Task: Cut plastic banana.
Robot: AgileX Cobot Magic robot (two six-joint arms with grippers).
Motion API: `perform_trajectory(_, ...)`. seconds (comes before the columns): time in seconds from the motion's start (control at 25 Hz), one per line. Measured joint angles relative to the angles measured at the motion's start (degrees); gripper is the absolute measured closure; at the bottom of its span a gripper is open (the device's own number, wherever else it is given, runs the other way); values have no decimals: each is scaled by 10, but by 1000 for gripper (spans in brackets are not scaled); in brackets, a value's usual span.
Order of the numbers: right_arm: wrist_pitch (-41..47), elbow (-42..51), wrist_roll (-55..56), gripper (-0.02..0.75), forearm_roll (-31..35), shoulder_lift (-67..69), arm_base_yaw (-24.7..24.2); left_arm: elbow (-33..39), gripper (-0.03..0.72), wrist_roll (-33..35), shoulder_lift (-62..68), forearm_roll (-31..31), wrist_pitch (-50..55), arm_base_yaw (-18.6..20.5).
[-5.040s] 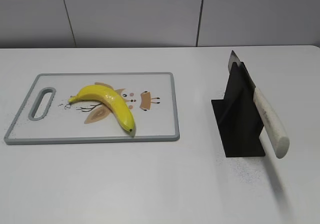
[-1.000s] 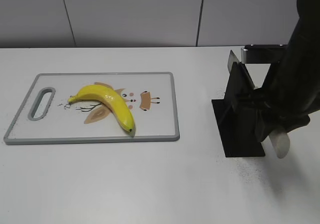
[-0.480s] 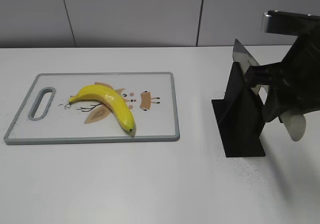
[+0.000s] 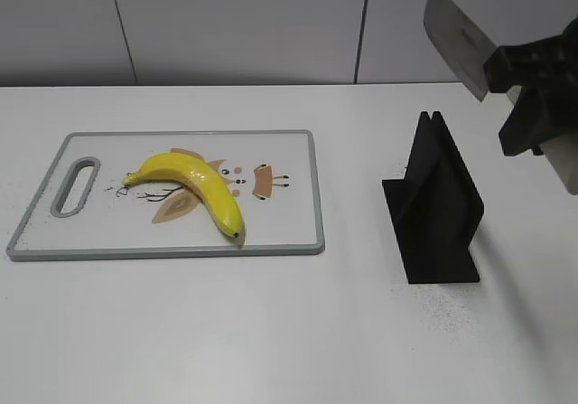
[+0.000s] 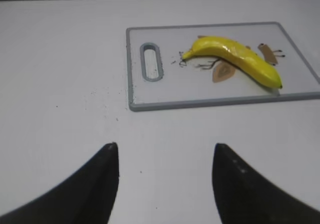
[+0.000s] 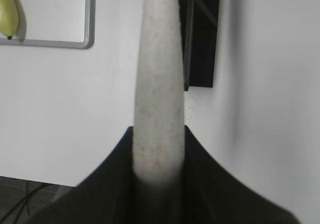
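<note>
A yellow plastic banana (image 4: 194, 185) lies on a white cutting board (image 4: 289, 228) with a grey rim at the left; both also show in the left wrist view, the banana (image 5: 235, 58) on the board (image 5: 200, 102). My right gripper (image 4: 533, 106) is shut on the knife's white handle (image 6: 159, 83) and holds the knife up in the air, its blade (image 4: 454, 38) above the black knife stand (image 4: 438, 205). The banana's tip (image 6: 7, 13) shows at the top left of the right wrist view. My left gripper (image 5: 165, 156) is open and empty over bare table, short of the board.
The black knife stand (image 6: 202, 33) stands on the white table (image 4: 271, 332) right of the board, with no knife in its slot. A grey wall (image 4: 235, 24) runs behind the table. The table's near edge (image 6: 30, 180) shows in the right wrist view.
My right arm came in, closed on the knife's handle and lifted the knife up out of the stand. The banana and board have not moved.
</note>
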Motion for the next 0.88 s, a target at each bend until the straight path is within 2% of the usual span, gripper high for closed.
perform_trajectory(0.16, 34, -55, -111, 576, -6, 14, -2, -29, 116, 13, 57, 0, -46, 0)
perform_trajectory(0.36, 90, -145, -255, 576, -32, 79, -3, -71, 136, 97, 192, -33, -122, 0)
perform_trajectory(0.56, 102, -247, -394, 576, -36, 163, -4, -145, 138, 241, 356, -91, -154, 0)
perform_trajectory(0.88, 102, -358, -699, 576, 13, 277, -4, -347, 139, 521, 610, -148, -112, -7)
